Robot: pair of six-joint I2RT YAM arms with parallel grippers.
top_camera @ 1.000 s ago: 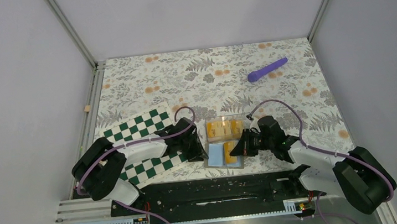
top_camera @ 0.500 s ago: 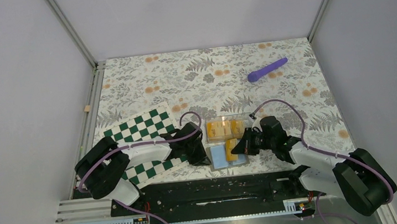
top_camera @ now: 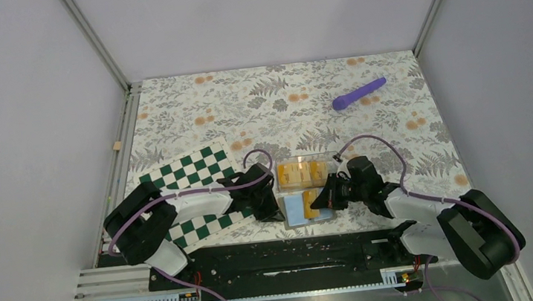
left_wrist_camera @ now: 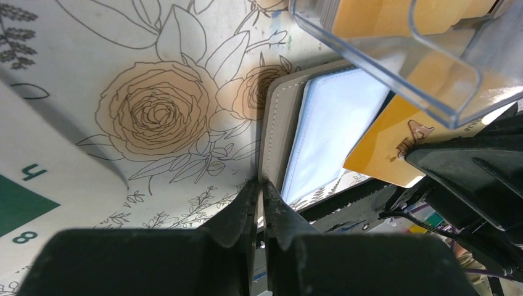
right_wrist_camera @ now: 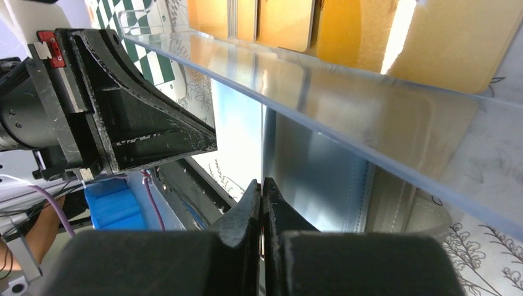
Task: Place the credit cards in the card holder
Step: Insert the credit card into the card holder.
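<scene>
The card holder (top_camera: 298,208) lies open near the table's front edge, its pale blue sleeves facing up. My left gripper (top_camera: 277,210) is shut on the holder's grey left cover edge (left_wrist_camera: 272,135), the jaws pinching it (left_wrist_camera: 259,182). My right gripper (top_camera: 323,201) is shut on one orange credit card (top_camera: 312,203), held tilted over the holder's right half. The card (left_wrist_camera: 383,147) shows in the left wrist view. In the right wrist view it is edge-on between the jaws (right_wrist_camera: 262,182). More orange cards (top_camera: 300,172) stand in a clear box (left_wrist_camera: 407,68).
A green-and-white chessboard (top_camera: 185,175) lies under my left arm. A purple rod (top_camera: 359,94) lies at the back right. The clear box (right_wrist_camera: 321,74) sits just behind the holder. The table's black front rail (top_camera: 282,257) runs just below the holder.
My left gripper has moved right and nearer, onto the holder's left edge. My right gripper with the card has barely shifted over the holder.
</scene>
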